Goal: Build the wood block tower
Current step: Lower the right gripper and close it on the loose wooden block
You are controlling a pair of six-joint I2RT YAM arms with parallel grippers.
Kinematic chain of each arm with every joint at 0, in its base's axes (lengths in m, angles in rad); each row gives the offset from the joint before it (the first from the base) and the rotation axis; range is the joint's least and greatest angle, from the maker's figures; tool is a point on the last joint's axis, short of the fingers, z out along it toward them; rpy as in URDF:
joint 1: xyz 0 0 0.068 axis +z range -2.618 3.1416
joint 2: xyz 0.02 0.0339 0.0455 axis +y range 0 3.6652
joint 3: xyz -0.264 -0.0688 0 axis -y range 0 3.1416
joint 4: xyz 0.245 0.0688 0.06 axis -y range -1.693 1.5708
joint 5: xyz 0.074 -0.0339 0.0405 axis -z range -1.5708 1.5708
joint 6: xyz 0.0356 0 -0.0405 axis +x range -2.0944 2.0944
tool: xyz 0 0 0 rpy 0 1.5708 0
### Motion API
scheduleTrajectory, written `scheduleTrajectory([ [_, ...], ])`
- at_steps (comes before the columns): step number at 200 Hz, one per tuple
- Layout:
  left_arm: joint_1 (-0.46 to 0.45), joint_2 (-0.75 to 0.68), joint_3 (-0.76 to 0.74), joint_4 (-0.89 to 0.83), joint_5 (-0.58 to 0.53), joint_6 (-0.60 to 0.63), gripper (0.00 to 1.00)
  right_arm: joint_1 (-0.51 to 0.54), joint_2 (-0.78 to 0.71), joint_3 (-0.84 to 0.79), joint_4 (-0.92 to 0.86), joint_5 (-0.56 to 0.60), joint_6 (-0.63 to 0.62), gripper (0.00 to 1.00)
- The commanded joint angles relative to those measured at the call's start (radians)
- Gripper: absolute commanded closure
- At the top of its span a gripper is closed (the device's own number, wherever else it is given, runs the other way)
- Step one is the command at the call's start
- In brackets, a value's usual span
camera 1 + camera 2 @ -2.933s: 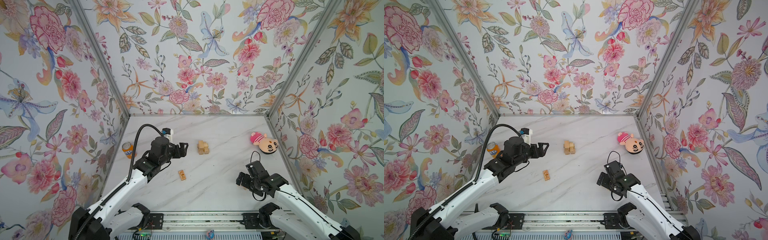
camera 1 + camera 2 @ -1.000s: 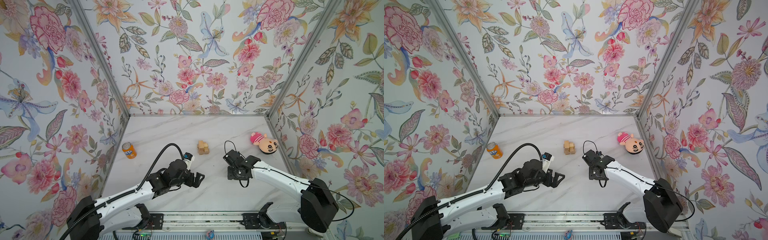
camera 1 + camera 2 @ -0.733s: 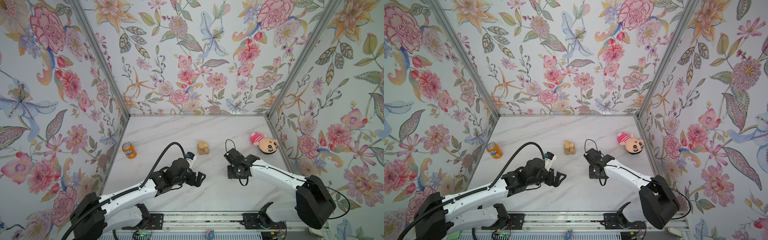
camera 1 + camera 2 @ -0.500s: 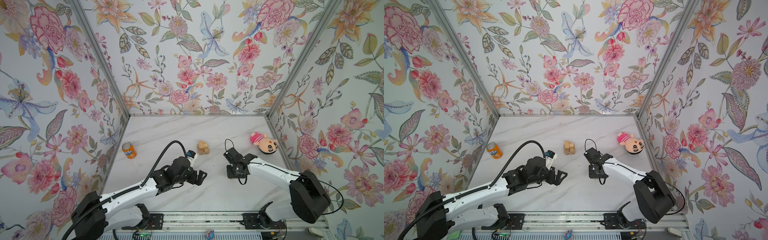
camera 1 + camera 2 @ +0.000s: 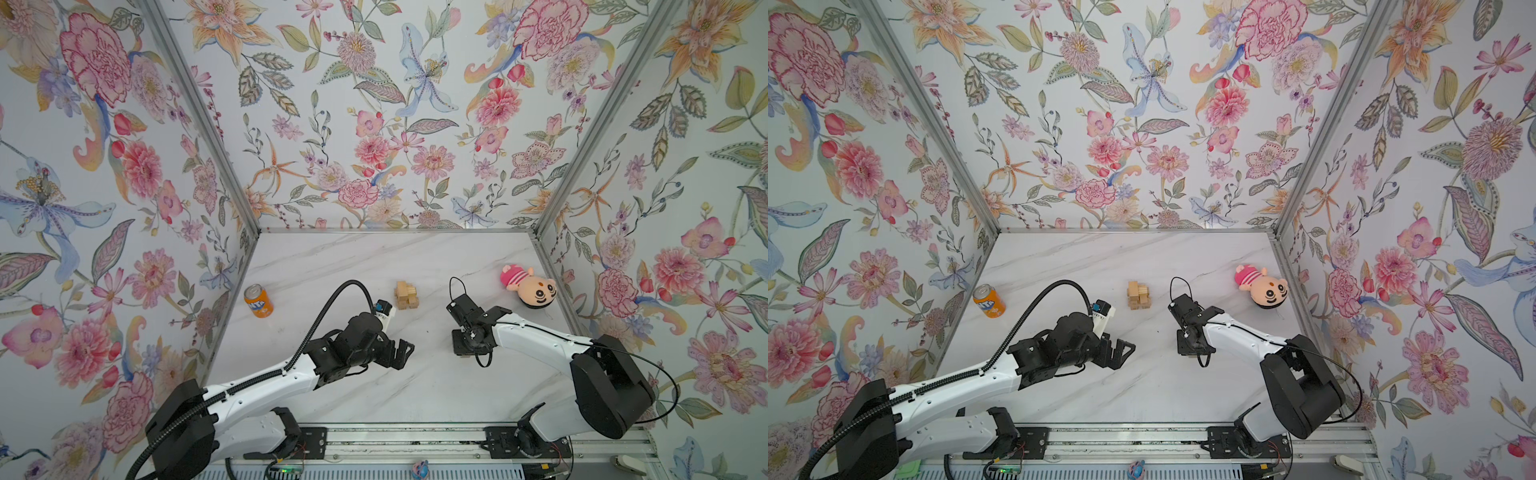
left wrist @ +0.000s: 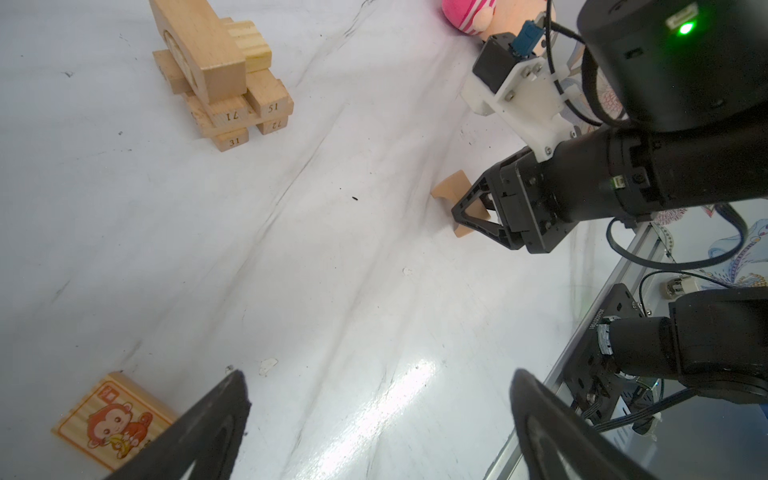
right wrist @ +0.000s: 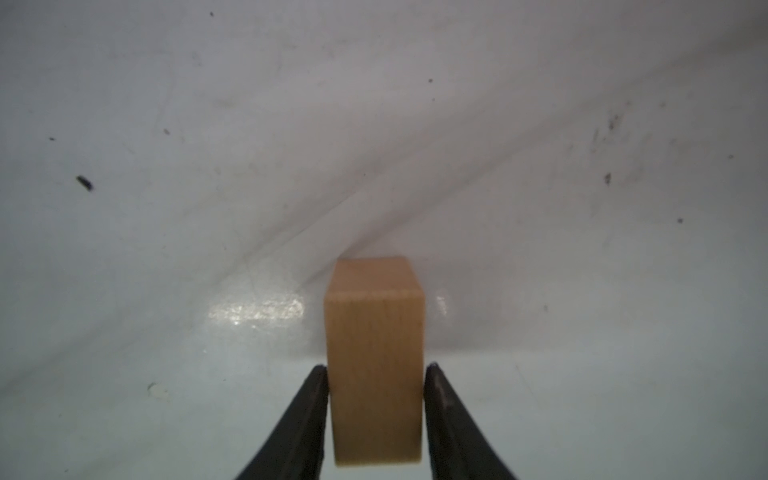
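Entry: block, lying on table; right gripper is pinching its long sides. Tower is standing farther back, leftward (left gripper is hanging spread, empty).

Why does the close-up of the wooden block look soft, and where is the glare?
Right wrist view: the wood block in the right hand is slightly blurred, likely too close; glare on the table beside it. Left wrist view: the tower is sharp.
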State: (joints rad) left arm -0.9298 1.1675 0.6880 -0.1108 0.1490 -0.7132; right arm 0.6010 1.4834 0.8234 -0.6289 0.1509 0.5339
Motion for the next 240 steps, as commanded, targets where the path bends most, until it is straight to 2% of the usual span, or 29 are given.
scheduleTrajectory([
  [1,-0.009,0.014,0.038,-0.003,-0.012,0.023,0.01,-0.01,0.008,0.007,0.008,-0.015,-0.015,0.58],
  [36,-0.009,0.023,0.044,-0.006,-0.015,0.021,0.01,-0.014,0.005,0.007,0.015,-0.027,-0.018,0.59],
  [102,-0.009,0.031,0.062,-0.016,-0.013,0.029,0.01,-0.025,-0.005,0.002,0.024,-0.036,-0.022,0.74],
  [154,-0.01,0.036,0.089,-0.044,-0.025,0.043,0.01,-0.038,-0.038,0.021,0.024,-0.062,-0.034,0.76],
  [206,-0.004,0.028,0.142,-0.131,-0.1,0.082,0.01,-0.046,-0.057,0.07,0.022,-0.1,-0.054,0.76],
  [240,0.053,-0.002,0.153,-0.176,-0.117,0.094,0.01,-0.047,-0.036,0.14,0.004,-0.118,-0.072,0.77],
])
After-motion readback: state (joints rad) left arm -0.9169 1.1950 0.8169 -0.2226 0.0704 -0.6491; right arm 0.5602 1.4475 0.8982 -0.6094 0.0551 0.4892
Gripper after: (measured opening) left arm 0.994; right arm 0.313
